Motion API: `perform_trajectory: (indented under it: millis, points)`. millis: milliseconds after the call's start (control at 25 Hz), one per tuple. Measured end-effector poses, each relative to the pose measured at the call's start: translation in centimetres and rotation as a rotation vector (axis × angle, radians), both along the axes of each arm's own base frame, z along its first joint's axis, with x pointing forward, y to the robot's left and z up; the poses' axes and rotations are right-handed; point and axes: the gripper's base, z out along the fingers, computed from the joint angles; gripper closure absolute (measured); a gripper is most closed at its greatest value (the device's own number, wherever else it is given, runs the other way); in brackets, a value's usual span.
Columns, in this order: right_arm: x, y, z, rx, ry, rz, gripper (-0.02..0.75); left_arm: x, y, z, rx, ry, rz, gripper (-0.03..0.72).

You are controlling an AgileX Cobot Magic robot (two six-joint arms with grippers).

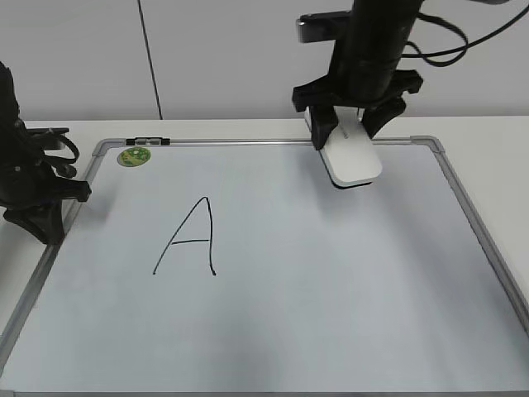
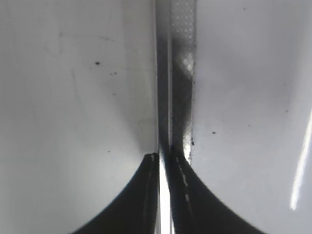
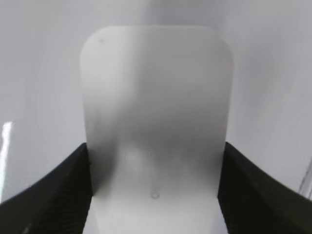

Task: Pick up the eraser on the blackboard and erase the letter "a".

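The blackboard (image 1: 331, 289) is a white dry-erase board with a silver frame, lying flat on the table. My right gripper (image 1: 351, 126) is shut on the white eraser (image 1: 357, 161) right of the board's centre, near the top frame. In the right wrist view the eraser (image 3: 156, 107) fills the space between the two black fingers (image 3: 154, 187), over the board (image 3: 273, 73). No small letter "a" shows; it may be hidden under the eraser. My left gripper (image 1: 45, 222) rests at the board's left edge, shut on the frame (image 2: 179, 73).
A large capital "A" (image 1: 188, 238) is drawn left of the board's centre. A round green magnet (image 1: 133, 155) sits in the far left corner, with a small dark object (image 1: 149, 141) on the top frame beside it. White table surrounds the board.
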Motion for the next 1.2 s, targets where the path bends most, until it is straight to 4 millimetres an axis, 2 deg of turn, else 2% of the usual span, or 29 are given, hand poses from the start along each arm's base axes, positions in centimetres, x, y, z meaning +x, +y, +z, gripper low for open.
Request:
perform_trajectory:
  millis: [80,240,360,440,680,1000,1200]
  points:
    - [-0.1,-2.0,0.3,-0.002,0.006,-0.042,0.214,0.0,0.0,0.0,0.000,0.000,0.000,0.647]
    - [-0.9,-7.1,-0.5,-0.028,0.070,-0.152,0.214,0.0,0.0,0.0,0.000,0.000,0.000,0.647]
    - [-1.7,-10.5,-1.6,-0.049,0.125,-0.227,0.214,0.0,0.0,0.0,0.000,0.000,0.000,0.647]
    - [-2.3,-12.0,-2.4,-0.058,0.162,-0.257,0.214,0.0,0.0,0.0,0.000,0.000,0.000,0.647]
    - [-4.0,-14.4,-5.7,-0.021,0.303,-0.279,0.214,0.0,0.0,0.0,-0.001,0.000,0.000,0.647]
    - [-4.2,-16.1,-6.3,0.069,0.330,-0.258,0.214,0.0,0.0,0.0,-0.002,0.000,0.001,0.647]
    - [-3.9,-16.3,-7.9,0.067,0.368,-0.260,0.214,0.0,0.0,0.0,-0.002,0.000,0.002,0.647]
